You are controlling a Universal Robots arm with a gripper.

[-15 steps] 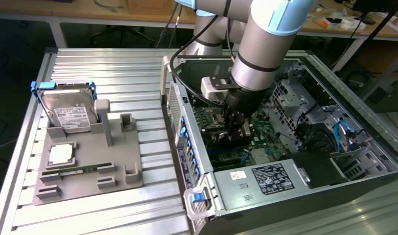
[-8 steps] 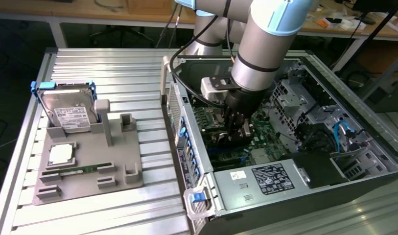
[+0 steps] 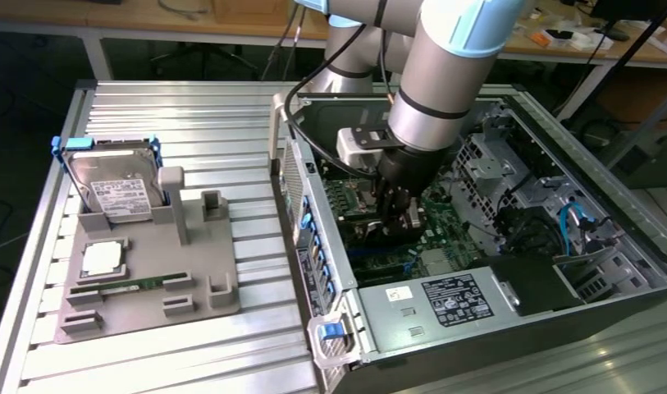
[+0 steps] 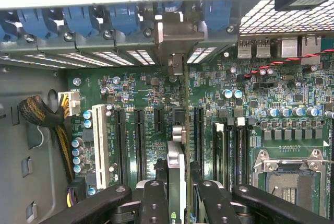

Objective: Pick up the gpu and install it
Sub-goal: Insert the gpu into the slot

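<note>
1. The exterior view looks down steeply from above and a little way back, taking in the slatted metal table (image 3: 180, 123) and the open computer case (image 3: 596, 271).
2. The wrist view sits low inside the case, close above the motherboard (image 4: 250, 125), facing the rear slot brackets.
3. Both views share the motherboard (image 3: 437, 238).

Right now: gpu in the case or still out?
In the case: gripper holds the gpu edge-on over the motherboard slots.
</note>
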